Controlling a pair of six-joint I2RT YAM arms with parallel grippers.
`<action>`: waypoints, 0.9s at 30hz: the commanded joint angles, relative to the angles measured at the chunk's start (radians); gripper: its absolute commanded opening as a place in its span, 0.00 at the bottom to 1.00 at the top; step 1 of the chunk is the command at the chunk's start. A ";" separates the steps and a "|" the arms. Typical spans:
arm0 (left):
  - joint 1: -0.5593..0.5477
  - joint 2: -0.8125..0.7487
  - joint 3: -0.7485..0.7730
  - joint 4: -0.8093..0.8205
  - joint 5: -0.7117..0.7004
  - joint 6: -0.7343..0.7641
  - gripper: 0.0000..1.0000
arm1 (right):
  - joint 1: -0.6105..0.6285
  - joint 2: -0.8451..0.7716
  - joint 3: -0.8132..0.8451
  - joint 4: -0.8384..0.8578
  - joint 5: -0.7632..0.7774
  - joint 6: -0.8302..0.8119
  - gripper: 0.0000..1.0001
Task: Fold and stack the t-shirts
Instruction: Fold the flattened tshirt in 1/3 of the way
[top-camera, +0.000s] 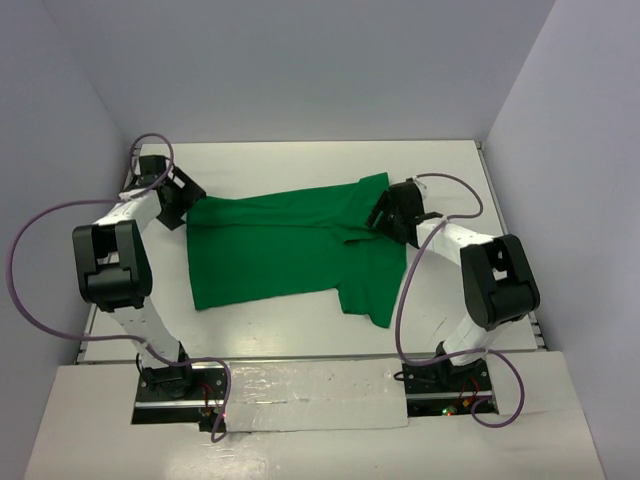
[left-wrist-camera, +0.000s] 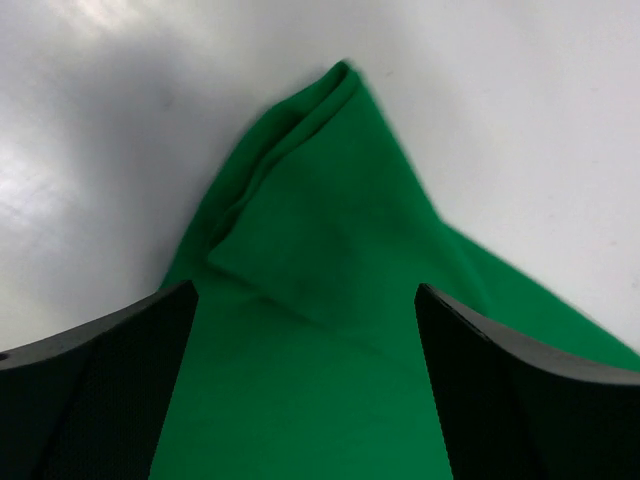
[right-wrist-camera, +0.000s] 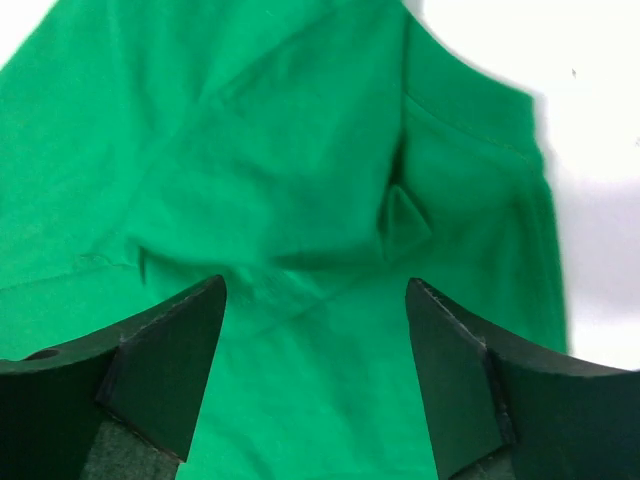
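A bright green t-shirt (top-camera: 290, 250) lies partly folded across the white table, one sleeve pointing toward the near right. My left gripper (top-camera: 186, 212) hovers at the shirt's far left corner. In the left wrist view that gripper (left-wrist-camera: 305, 292) is open, with a peaked, creased corner of the shirt (left-wrist-camera: 320, 230) lying below and between its fingers, unheld. My right gripper (top-camera: 384, 216) is over the shirt's far right end. In the right wrist view it (right-wrist-camera: 315, 284) is open above wrinkled cloth (right-wrist-camera: 280, 150) and a sleeve hem, gripping nothing.
The white table (top-camera: 300, 165) is boxed in by pale walls at the back and both sides. Purple cables (top-camera: 30, 250) loop off each arm. The arm bases stand on either side of a taped strip (top-camera: 310, 395) at the near edge.
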 joint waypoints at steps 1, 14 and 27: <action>0.008 -0.159 -0.032 -0.046 -0.109 -0.025 1.00 | 0.005 -0.095 0.015 -0.031 0.084 -0.019 0.81; -0.006 0.025 0.172 -0.092 -0.220 0.015 0.86 | -0.105 0.230 0.566 -0.383 0.076 -0.183 0.88; 0.022 0.195 0.212 -0.034 -0.163 0.034 0.82 | -0.140 0.731 1.200 -0.631 -0.070 -0.201 0.88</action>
